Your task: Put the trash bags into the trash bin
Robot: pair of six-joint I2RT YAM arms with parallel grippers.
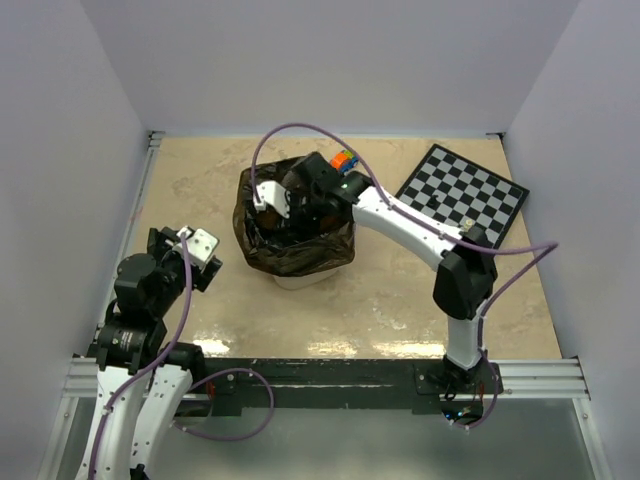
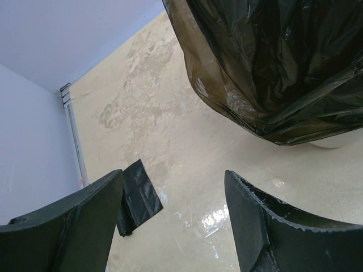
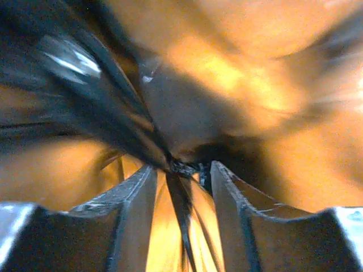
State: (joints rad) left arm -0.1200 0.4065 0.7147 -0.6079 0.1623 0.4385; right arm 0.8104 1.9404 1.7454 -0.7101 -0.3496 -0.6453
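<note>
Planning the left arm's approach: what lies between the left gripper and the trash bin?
Bare table, shown in the left wrist view; a folded black bag sits aside, by the left gripper.

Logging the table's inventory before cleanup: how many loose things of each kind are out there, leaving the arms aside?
Trash bin: 1
Trash bags: 2, draped bag over the bin, folded bag lying flat
Chequered board: 1
Multicoloured block: 1
Total: 5

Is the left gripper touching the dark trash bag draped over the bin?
Apart. The left wrist view shows the left gripper, fingers open, over the table, a stretch of it separating them from the trash bag.
</note>
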